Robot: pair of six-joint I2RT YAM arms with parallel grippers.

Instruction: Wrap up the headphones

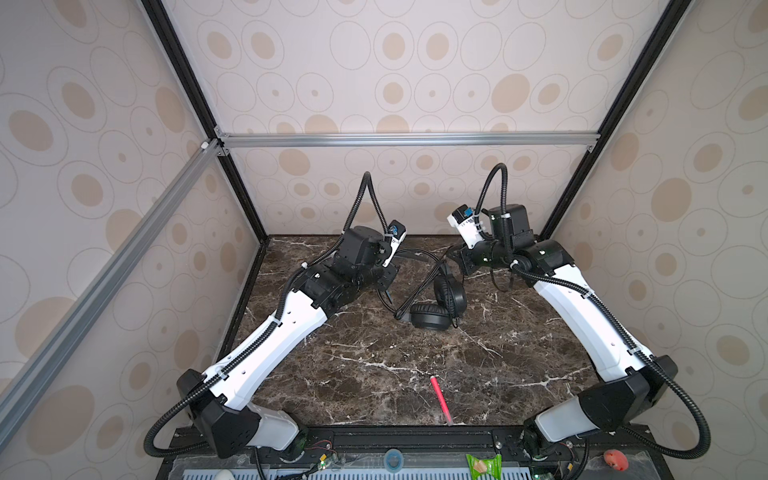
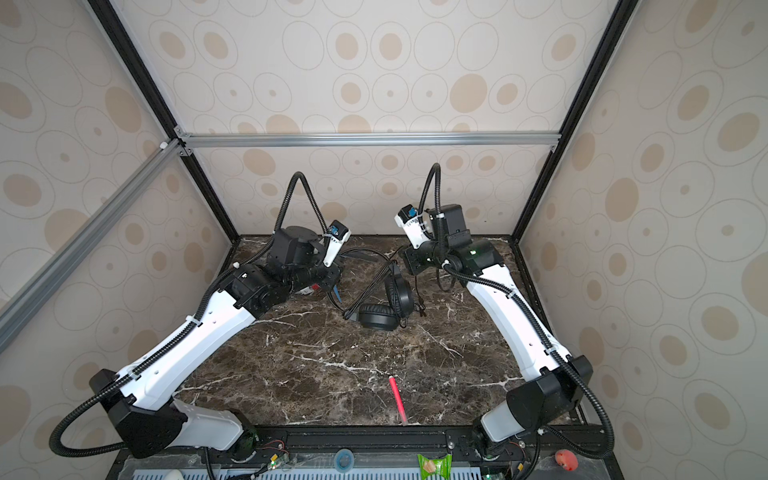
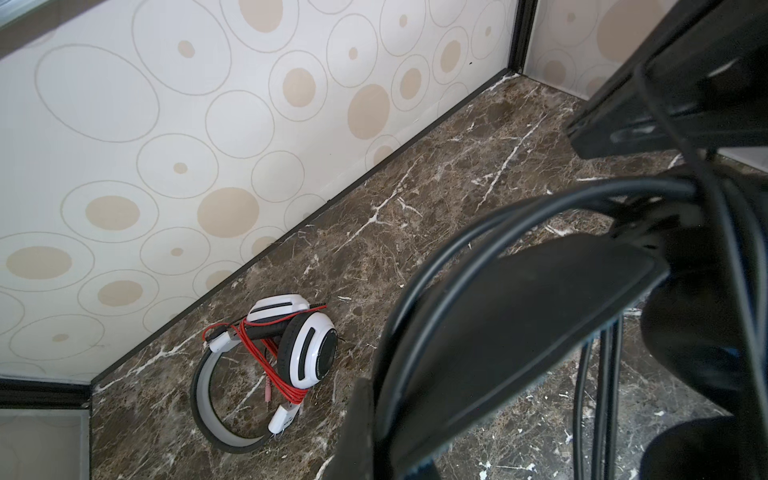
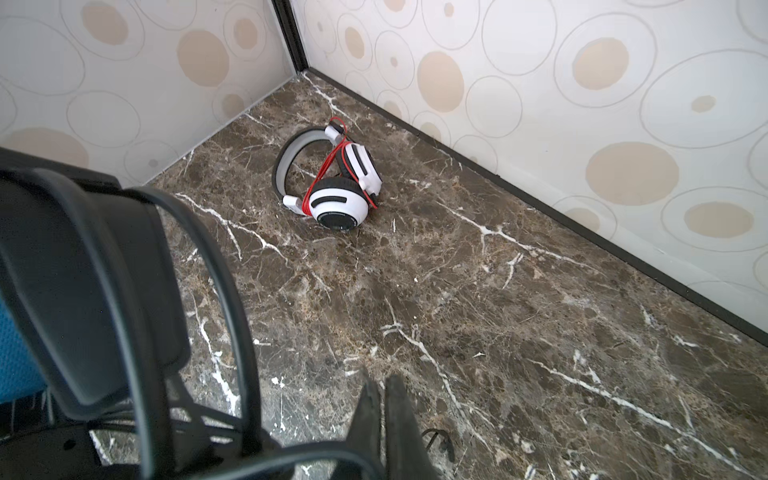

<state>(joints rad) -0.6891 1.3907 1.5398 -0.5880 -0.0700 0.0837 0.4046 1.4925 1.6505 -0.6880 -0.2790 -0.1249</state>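
The black headphones [image 1: 438, 305] hang above mid-table in both top views, one earcup flat and one on edge [image 2: 399, 293]. My left gripper [image 1: 388, 284] is shut on their blue-lined band [image 3: 519, 316], which fills the left wrist view with black cord [image 3: 457, 232] laid over it. My right gripper [image 1: 459, 259] is shut, fingers [image 4: 395, 399] pressed together, and the black cord [image 1: 419, 286] runs taut from it to the earcups. The white headphones [image 3: 291, 349], bound with red cord, lie by the back wall [image 4: 332, 183]. The left arm hides them in both top views.
A pink-red pen [image 1: 440, 399] lies near the table's front edge [image 2: 397, 399]. Walls close in the back and both sides. Beyond the front rail sit a green wrapper [image 1: 484, 465], a blue ring [image 1: 392, 459] and a red ball [image 1: 615, 459].
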